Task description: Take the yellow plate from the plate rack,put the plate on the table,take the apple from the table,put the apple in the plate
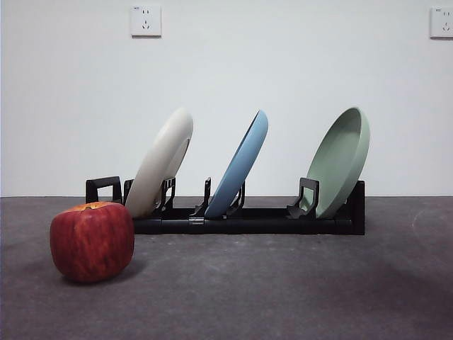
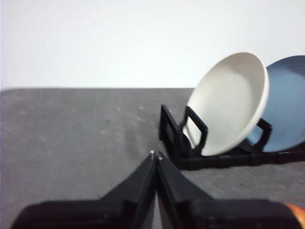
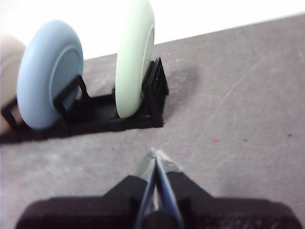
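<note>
The plate rack point(image 1: 241, 219) is taken as the landmark: a long, low black piece set across the table point(image 1: 283, 297), well back from the front view's camera, before a white wall point(image 1: 226, 85) on which two sockets point(image 1: 145, 20) are mounted. Three plates are held in it on edge, all tilted the same way. The yellow plate point(image 1: 161, 161), cream in tone, is seated in the slots at the rack's left end as seen from the front; the light blue plate point(image 1: 241, 164) is lodged at the rack's middle; the sage green plate point(image 1: 340, 161) is propped at the rack's far right end against the end post. The apple point(image 1: 92, 241), red with a yellow-orange patch at the stem dip, is placed on the table in front of the rack's left end, clear of it and nearer the camera. The left gripper point(image 2: 156, 155) is held above bare table off the rack's cream-plate end, jaws pressed together, nothing held. The right gripper point(image 3: 156, 155) is held off the rack's green-plate end, jaws likewise closed and empty.
</note>
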